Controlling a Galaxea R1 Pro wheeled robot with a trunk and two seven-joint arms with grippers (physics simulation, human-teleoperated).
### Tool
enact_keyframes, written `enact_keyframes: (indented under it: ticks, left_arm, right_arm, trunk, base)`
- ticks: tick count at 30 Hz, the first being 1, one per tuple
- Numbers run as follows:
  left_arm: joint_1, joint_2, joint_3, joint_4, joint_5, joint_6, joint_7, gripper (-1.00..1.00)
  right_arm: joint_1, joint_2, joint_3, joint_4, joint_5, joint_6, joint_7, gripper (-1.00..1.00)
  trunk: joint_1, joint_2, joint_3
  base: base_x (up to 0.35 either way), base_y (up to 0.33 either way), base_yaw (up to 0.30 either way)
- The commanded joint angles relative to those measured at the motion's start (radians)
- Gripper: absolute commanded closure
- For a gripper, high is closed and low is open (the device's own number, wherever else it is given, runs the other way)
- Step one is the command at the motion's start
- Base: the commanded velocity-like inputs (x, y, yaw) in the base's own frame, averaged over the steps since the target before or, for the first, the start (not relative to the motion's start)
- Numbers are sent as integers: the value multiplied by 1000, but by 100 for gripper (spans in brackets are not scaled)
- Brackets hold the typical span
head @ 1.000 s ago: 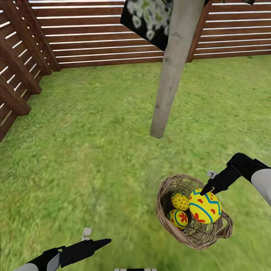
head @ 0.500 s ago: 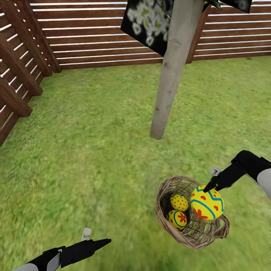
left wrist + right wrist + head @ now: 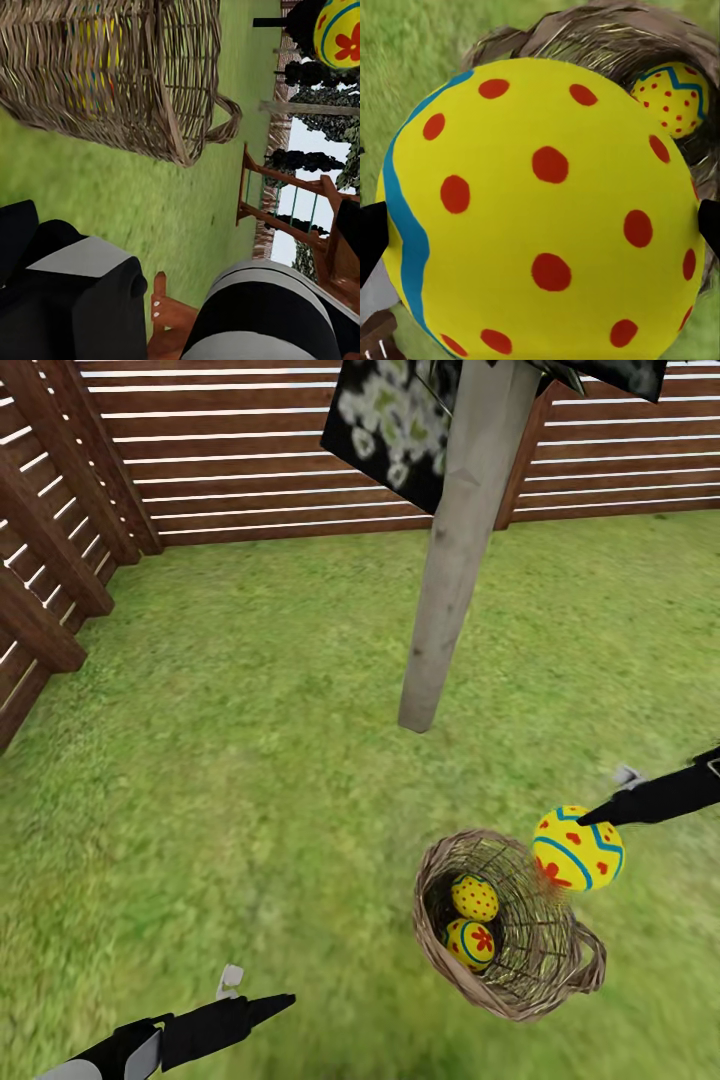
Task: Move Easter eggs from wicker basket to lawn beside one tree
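Right pincer [image 3: 590,818] clamped on egg [image 3: 577,848], now lifted clear of wicker basket [image 3: 585,970]; two eggs [image 3: 476,920] remain inside. Left pincer [image 3: 262,1000] idle, open, empty.

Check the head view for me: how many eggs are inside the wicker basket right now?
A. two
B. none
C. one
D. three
A: two eggs lie in the wicker basket, while the third egg is clamped in the right gripper above the rim.
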Motion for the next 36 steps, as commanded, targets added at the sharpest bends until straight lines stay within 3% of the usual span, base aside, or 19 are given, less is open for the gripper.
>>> enact_keyframes:
  ticks: [1,4,8,11,18,28,32,36]
  left_arm:
    - [-1,1,-8,-1,9,11,-3,-100]
    - [0,1,-8,-1,9,11,-3,-100]
    - [-1,1,-8,-1,9,11,-4,-100]
    - [0,0,-8,-1,9,11,-4,-100]
    - [0,-1,-8,-1,11,10,-12,-100]
    - [0,-1,-8,-1,12,11,-15,-100]
    - [0,-2,-9,-1,12,11,-8,-100]
    - [-1,-4,-10,-1,12,11,-5,-100]
  right_arm:
    - [0,-11,-1,-9,-8,11,8,100]
    - [0,-66,0,-84,-76,27,8,100]
    - [0,-148,3,-236,-201,120,8,100]
    - [0,-174,3,-301,-233,167,8,100]
    - [0,-179,2,-348,-240,194,8,100]
    - [0,-170,2,-360,-243,198,8,100]
    - [0,-174,5,-484,-277,234,8,100]
    - [0,-175,7,-549,-305,240,8,100]
  trunk:
    - [0,0,-1]
    - [0,0,-1]
    - [0,0,-1]
    - [0,0,-1]
    - [0,0,-1]
    - [0,0,-1]
    - [0,0,-1]
    - [0,0,-1]
  base:
    - [0,0,0]
    - [0,0,0]
    - [0,0,0]
    - [0,0,0]
    - [0,15,0]
    - [0,281,0]
    - [0,303,0]
    - [0,139,0]
